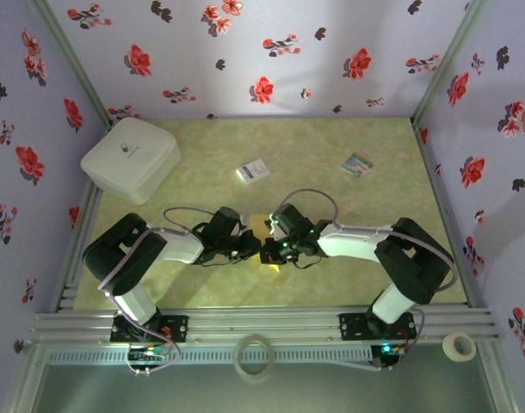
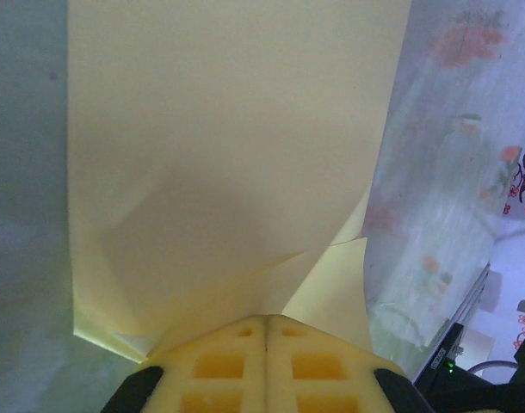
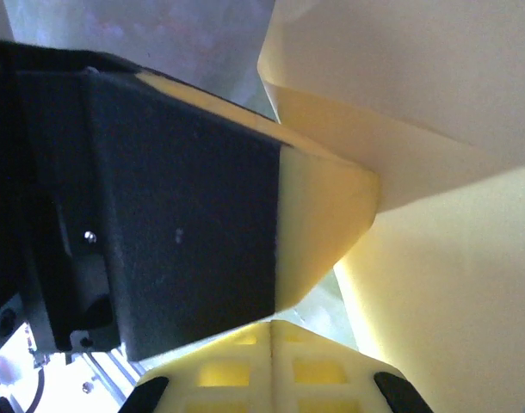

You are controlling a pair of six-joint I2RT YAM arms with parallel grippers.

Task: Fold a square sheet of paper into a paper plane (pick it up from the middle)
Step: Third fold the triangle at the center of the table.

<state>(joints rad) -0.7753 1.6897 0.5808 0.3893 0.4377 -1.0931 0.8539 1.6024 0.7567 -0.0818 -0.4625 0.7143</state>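
My left gripper was clamped on the sheet of paper. The pads were pressed flat together, and the yellow paper ran out from between them, straight ahead of my left wrist. It had folds in it: one flap lay slanted over the main face, and a second layer peeked out low on the right. In that view its long run pointed directly away from the fingertips, so I held it by one end rather than the middle.

My right gripper was drawn together too, tips touching. I could see no paper caught between them. From my right wrist the paper lay up and to the right of the tips, near them, and a sliver of green table showed between the tips and the paper. One left finger sat just beside my right tips, its pale end touching the paper where two layers met.

From above, both wrists met nose to nose over the middle of the near table, with yellow showing between and below them.

So I judged that the left arm had the paper. The right was close but off to one side of it. For the right to help with the next crease, it would have to part its pads and come across toward the paper's edge on its right, not push forward.
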